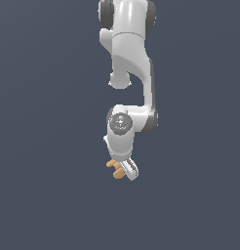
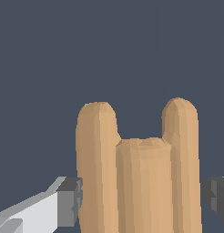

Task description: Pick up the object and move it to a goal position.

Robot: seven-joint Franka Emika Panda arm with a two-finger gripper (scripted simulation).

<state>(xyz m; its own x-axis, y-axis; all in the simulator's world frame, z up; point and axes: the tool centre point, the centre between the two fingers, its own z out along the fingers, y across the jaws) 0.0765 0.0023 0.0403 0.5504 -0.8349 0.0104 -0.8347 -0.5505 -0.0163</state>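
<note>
The object [image 2: 139, 177] is a tan-orange lumpy piece of three short rounded bars joined side by side. In the wrist view it fills the space between my gripper's [image 2: 142, 200] fingers: one grey pad [image 2: 70, 202] touches its side, the other pad [image 2: 217, 195] sits right at its opposite side. In the exterior view the object [image 1: 114, 169] sticks out toward the exterior view's left from the white gripper [image 1: 127, 171], which points down below the arm. The gripper is shut on the object.
Only a plain dark blue-grey background shows around the arm [image 1: 129, 58] in both views. No other object, container, edge or goal marker is visible.
</note>
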